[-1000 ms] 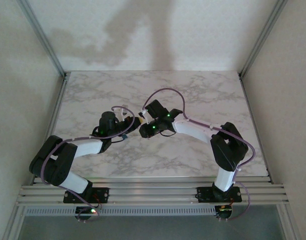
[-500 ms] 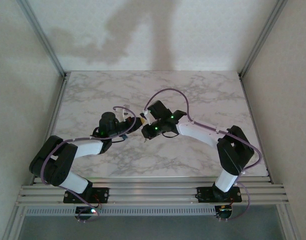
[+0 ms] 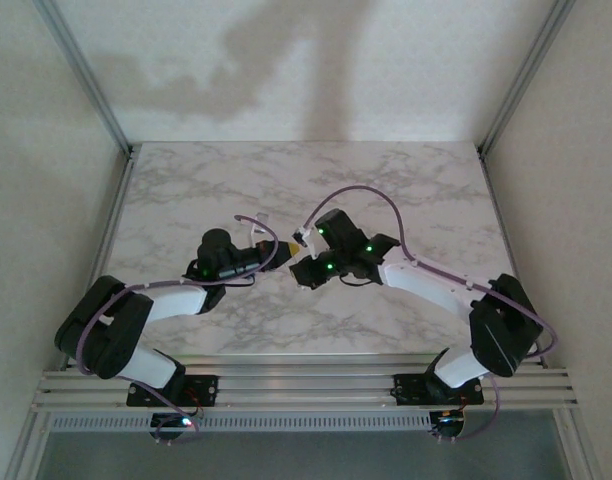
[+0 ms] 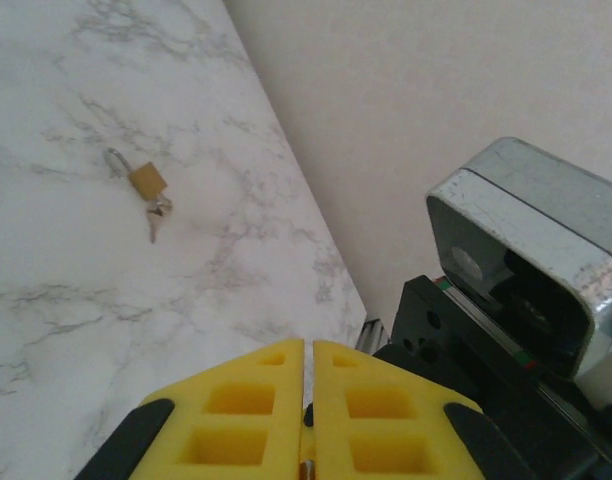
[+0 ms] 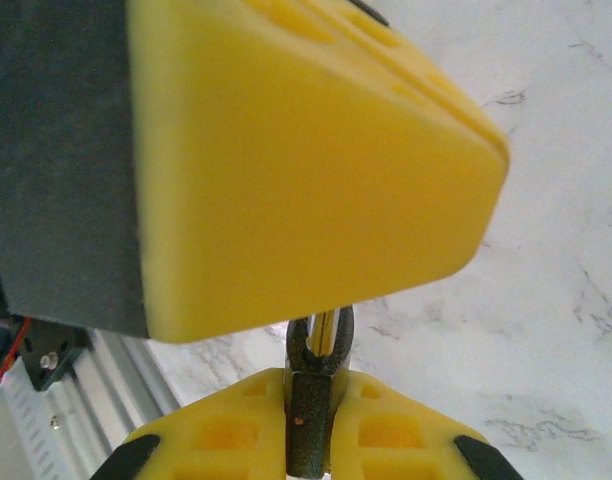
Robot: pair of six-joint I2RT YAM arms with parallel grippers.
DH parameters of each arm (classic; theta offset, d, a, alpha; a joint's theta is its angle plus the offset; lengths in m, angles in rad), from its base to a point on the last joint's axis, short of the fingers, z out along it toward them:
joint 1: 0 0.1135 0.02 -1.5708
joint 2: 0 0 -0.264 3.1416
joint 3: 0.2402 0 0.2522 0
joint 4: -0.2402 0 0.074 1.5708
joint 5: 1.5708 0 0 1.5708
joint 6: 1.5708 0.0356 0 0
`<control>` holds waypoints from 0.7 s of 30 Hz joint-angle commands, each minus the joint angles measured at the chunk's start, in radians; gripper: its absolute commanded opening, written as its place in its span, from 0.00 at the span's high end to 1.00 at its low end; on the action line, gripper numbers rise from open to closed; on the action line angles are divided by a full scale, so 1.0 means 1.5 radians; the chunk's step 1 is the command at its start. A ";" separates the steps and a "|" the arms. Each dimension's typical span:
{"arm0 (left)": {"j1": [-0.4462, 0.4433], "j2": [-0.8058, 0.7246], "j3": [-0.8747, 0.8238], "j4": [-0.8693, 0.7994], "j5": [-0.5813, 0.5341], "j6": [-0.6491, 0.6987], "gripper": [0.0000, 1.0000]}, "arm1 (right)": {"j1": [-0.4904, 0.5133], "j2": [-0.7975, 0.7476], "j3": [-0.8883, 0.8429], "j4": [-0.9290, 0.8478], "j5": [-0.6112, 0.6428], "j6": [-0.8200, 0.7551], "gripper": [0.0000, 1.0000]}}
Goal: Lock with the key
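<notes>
Lying flat on the glossy, grey-veined marble table (image 4: pixel 46 300), toward the upper left of the left wrist view, is a small brass padlock (image 4: pixel 147 179) with a thin steel shackle and a little key (image 4: pixel 154 222) at its lower end. The left gripper (image 4: pixel 308 352) has its pocketed yellow pads pressed to a hairline slit; whether anything is pinched there, I cannot tell. The right gripper (image 5: pixel 311 385) clamps a dark flat piece (image 5: pixel 308 425) topped by a small metal loop (image 5: pixel 321 340). Matte cream walls (image 3: pixel 286 70) and ribbed aluminium rails (image 3: pixel 306 385) frame the table.
</notes>
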 commanded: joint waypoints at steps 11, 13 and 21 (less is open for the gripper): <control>-0.011 -0.001 -0.019 0.112 0.040 -0.009 1.00 | -0.007 -0.116 -0.102 0.071 -0.201 -0.025 1.00; -0.011 0.011 -0.020 0.137 0.048 -0.022 1.00 | -0.015 -0.124 -0.117 0.095 -0.225 -0.015 1.00; -0.011 0.056 -0.021 0.215 0.075 -0.065 1.00 | -0.034 -0.127 -0.155 0.172 -0.319 0.017 1.00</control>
